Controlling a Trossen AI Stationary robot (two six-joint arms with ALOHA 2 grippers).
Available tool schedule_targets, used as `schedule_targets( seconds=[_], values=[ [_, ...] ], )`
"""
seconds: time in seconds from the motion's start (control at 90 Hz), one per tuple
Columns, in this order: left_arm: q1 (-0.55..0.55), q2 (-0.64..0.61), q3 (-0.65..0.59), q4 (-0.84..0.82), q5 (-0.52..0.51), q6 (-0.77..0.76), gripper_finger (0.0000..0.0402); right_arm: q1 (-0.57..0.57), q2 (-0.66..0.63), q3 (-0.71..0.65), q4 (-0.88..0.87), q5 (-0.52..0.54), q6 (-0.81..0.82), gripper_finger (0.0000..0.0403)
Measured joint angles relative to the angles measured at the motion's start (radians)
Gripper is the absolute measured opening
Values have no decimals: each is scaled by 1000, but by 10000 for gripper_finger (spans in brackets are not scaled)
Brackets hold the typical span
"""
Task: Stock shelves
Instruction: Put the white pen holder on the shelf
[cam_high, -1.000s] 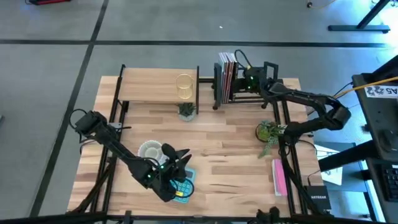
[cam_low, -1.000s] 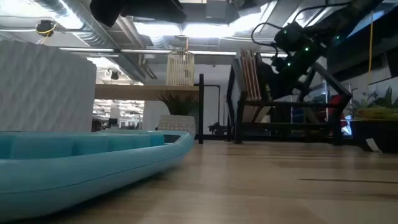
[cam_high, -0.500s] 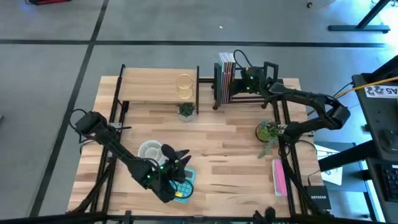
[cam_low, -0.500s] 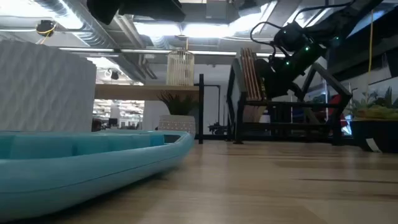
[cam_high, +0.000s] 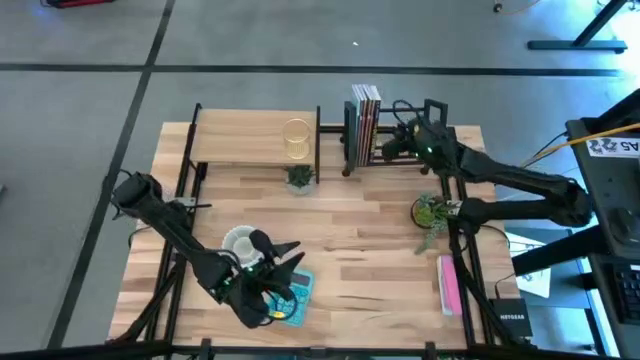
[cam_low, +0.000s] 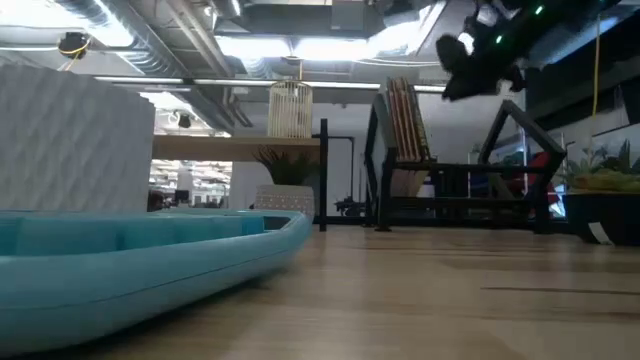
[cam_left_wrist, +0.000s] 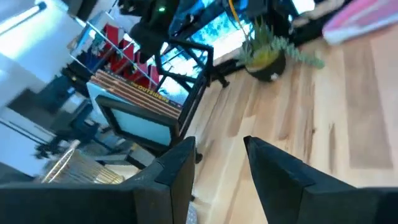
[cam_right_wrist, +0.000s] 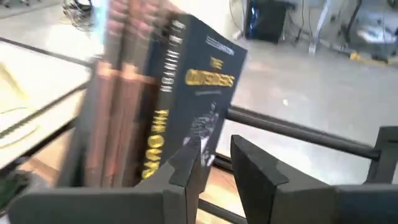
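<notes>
Backing off since a second ago, the right gripper (cam_high: 392, 145) hovers beside the books (cam_high: 365, 122) in the black rack (cam_high: 432, 106) — fingers parted, empty. Books look stiff, slick — best pinched across the spine. Left gripper (cam_high: 283, 262) idles open above the teal calculator (cam_high: 299, 297).

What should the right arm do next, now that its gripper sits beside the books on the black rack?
Probably pull the right gripper clear of the black rack and swing toward the pink book lying on the tabletop. The gripper is open and empty, and the books already stand in the rack, so that placement looks done. The left gripper waits over the teal calculator.
</notes>
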Motion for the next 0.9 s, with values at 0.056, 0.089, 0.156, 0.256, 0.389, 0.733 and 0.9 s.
schedule_targets(
  seconds=[0.056, 0.089, 0.156, 0.256, 0.389, 0.733, 0.9],
  values=[
    [-13, -34, 0, 0, 28, -16, 133, 77, -5, 0, -5, 44, 0, 71],
    [-21, -57, 0, -2, 53, -23, 133, 128, -5, 0, -3, 69, 0, 71],
    [-32, -101, 0, -21, 136, -50, 133, 233, 6, 0, 12, 123, 0, 71],
    [-33, -172, 0, -137, 335, -155, 133, 391, 43, 1, 31, 202, 0, 71],
    [12, -271, 0, -380, 718, -381, 133, 578, 132, 1, 133, 267, 16, 71],
    [6, -312, 16, -796, 1071, -466, 135, 766, 496, 1, 453, 315, 21, 71],
    [5, -266, 16, -872, 1070, -517, 158, 769, 633, 0, 557, 313, 63, 71]
  ],
)
